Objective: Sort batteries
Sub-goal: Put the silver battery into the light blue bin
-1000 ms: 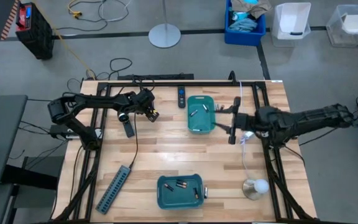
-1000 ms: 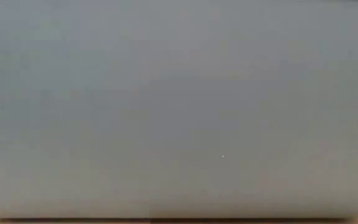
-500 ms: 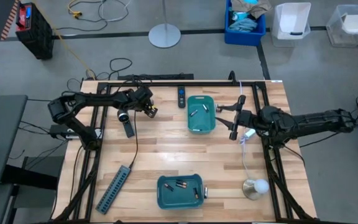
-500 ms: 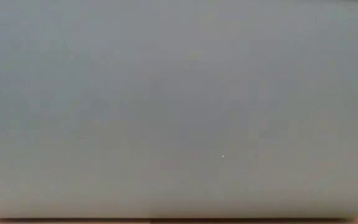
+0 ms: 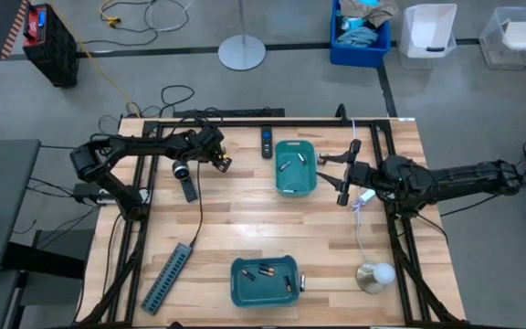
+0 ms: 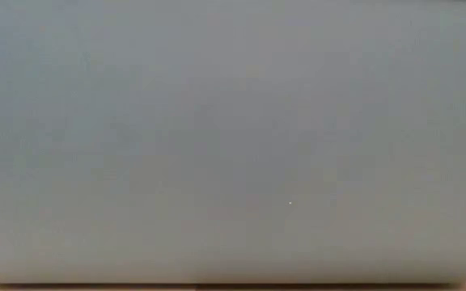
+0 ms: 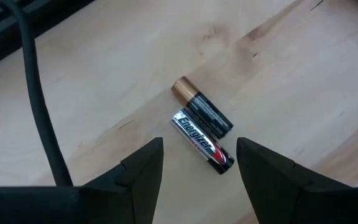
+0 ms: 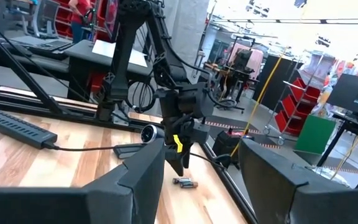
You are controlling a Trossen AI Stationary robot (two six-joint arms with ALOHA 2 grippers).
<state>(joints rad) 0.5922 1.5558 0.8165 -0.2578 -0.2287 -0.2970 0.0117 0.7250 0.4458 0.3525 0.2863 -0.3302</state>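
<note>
Wooden table (image 5: 245, 228) on a grey workshop floor: left gripper (image 7: 199, 163) spread, unladen, above two batteries (image 7: 202, 124) lying side by side; right gripper (image 5: 342, 174) spread, empty, beside the far teal tray (image 5: 296, 187).

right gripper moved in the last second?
Yes. In the high view the right gripper has turned and shifted slightly toward the far side of the table, its fingertips still at the far teal bin's right rim.

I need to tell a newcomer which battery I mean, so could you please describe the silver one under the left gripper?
On the wooden table, find the open left gripper. Two batteries lie side by side below it. The silver battery has a red and black end; the other battery is black with a copper end.
</note>
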